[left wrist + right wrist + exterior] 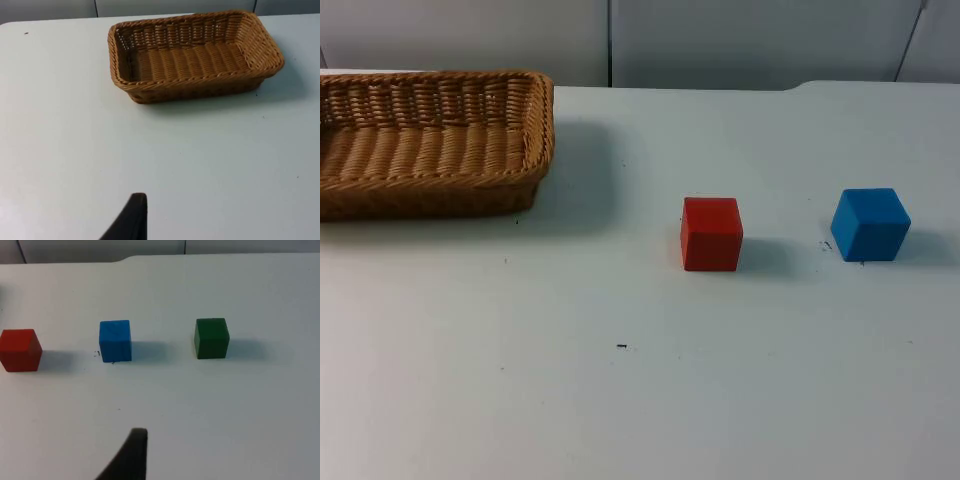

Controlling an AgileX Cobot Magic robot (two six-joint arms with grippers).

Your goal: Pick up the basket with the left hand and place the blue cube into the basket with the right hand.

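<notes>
White bench (650, 400) runs back to a grey partition wall (750, 40), pretty bare setup. Biggest thing on it is the wicker basket (430, 140), sitting flat at the far left side near the wall, nothing inside it. Then 3 cubes in a row, well apart from each other and from the basket: red cube (711, 233) nearest the basket, blue cube (869, 224) next, and the green cube (211, 338) on the far side of the blue one. All 3 rest flat on the bench. Left claw (131, 220) hangs over bare bench short of the basket, right claw (131, 456) short of the cubes; can't tell whether either is released or clenched.
</notes>
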